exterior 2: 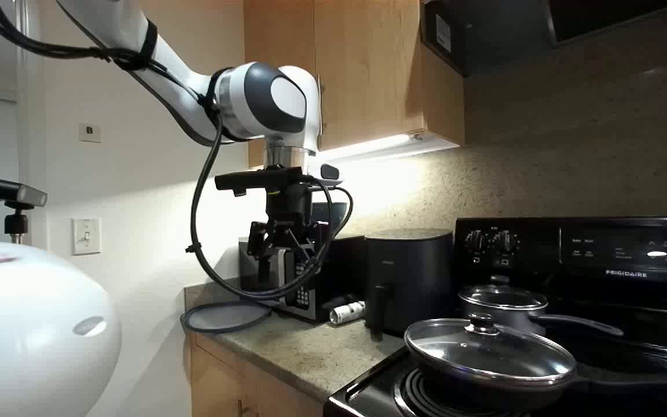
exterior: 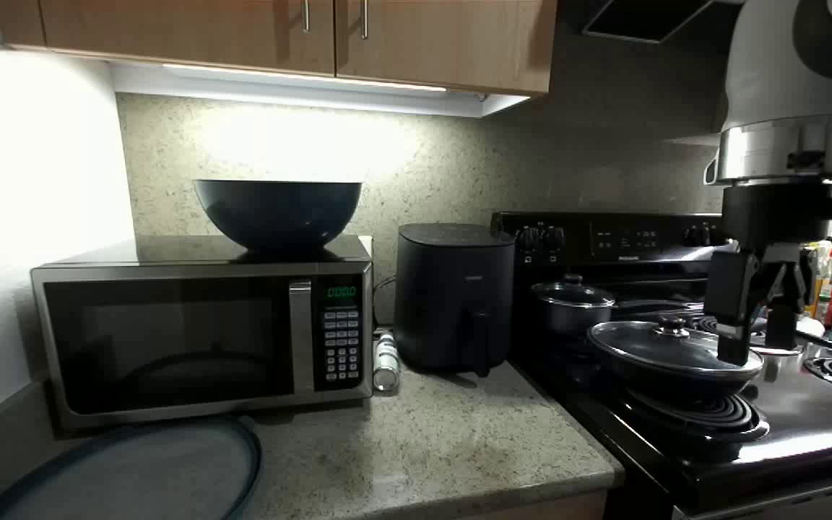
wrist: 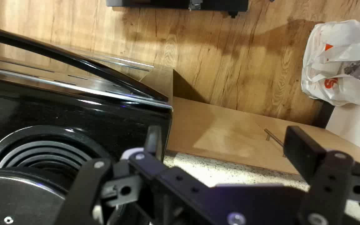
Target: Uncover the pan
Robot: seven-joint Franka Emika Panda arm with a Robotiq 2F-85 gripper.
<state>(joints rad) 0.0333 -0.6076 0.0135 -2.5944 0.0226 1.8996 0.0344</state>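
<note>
The dark pan (exterior: 665, 380) rests on a front coil burner, with a clear glass lid (exterior 2: 519, 353) covering it. A round dark knob (exterior 2: 482, 324) stands at the lid's middle. Part of the lid (wrist: 14, 203) also shows at the lower left of the wrist view. My gripper (wrist: 227, 150) hangs with its jaws wide apart and nothing between them, above the front of the counter beside the stove. In an exterior view, the gripper (exterior: 757, 343) overlaps the lid's right side in the picture, but an exterior view shows the gripper (exterior 2: 289, 266) well apart from it.
A smaller lidded pot (exterior 2: 501, 313) stands behind the pan. Left of the stove are a black air fryer (exterior: 452, 303), a small bottle (exterior: 386, 365) and a microwave (exterior: 170, 332) bearing a deep bowl (exterior: 279, 213). Wooden cabinets (exterior 2: 368, 75) hang above the counter (exterior: 445, 448).
</note>
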